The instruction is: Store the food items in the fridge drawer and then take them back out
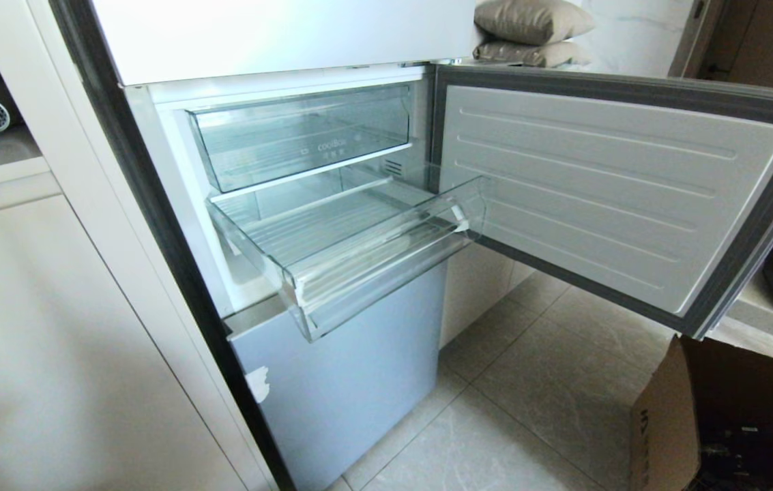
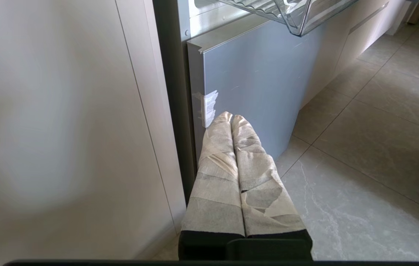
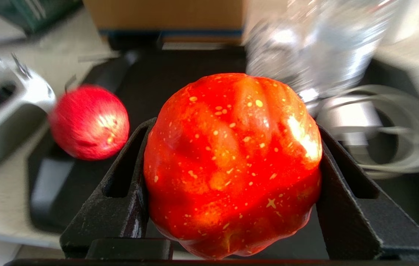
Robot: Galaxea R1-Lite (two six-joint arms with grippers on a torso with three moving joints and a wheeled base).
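The right end effector (image 3: pixel 231 170) grips a red fruit (image 3: pixel 231 162) above a black tray (image 3: pixel 165 74); a second fruit (image 3: pixel 89 122) lies there. The drawer (image 1: pixel 359 239) stands pulled out, and the left end effector (image 2: pixel 231 120), closed, hangs near the fridge's lower door (image 2: pixel 261 81).

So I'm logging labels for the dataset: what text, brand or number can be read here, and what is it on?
"coolBox": pale lettering on the front of the upper clear drawer, roughly legible.
Black print on the cardboard box flap: too small and cropped to read.
Fridge drawer, red fruit, fridge door: no lettering visible.
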